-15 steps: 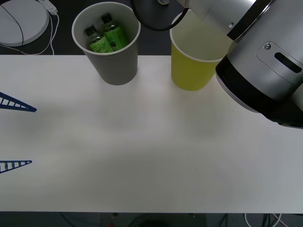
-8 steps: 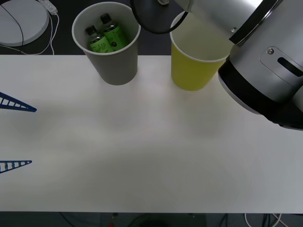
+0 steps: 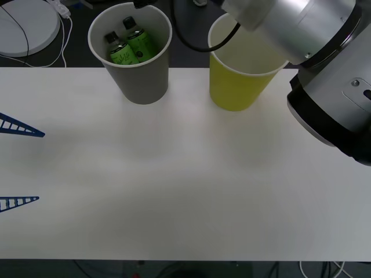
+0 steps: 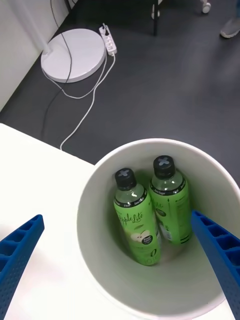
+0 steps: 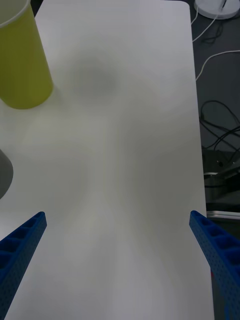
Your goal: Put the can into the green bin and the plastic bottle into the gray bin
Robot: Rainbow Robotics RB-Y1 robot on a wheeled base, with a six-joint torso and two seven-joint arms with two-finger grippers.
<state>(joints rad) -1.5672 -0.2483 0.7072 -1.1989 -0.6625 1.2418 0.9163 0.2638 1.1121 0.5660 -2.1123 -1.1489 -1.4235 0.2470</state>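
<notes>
The gray bin (image 3: 139,75) stands at the table's far edge. Two green plastic bottles with black caps (image 3: 139,43) (image 3: 119,51) lean side by side inside it. The right wrist view looks down into the gray bin (image 4: 100,260) at a plastic bottle (image 4: 135,225) and its twin (image 4: 170,207). My right gripper (image 4: 117,217) hangs open above the bin's mouth, holding nothing. The green bin (image 3: 237,81) stands to the right of the gray one, partly behind my right arm (image 3: 330,75). My left gripper (image 3: 17,165) waits open at the table's left side. The can is out of view.
On the dark floor behind the table lie a white round base (image 3: 23,26), a power strip (image 4: 110,42) and cables. The left wrist view shows the green bin (image 5: 20,65), bare white table (image 5: 125,150) and its edge with cables beyond (image 5: 220,125).
My right arm has swung to the right and away from the table's middle, uncovering more of the green bin. The bottles, both bins and my left gripper have stayed put.
</notes>
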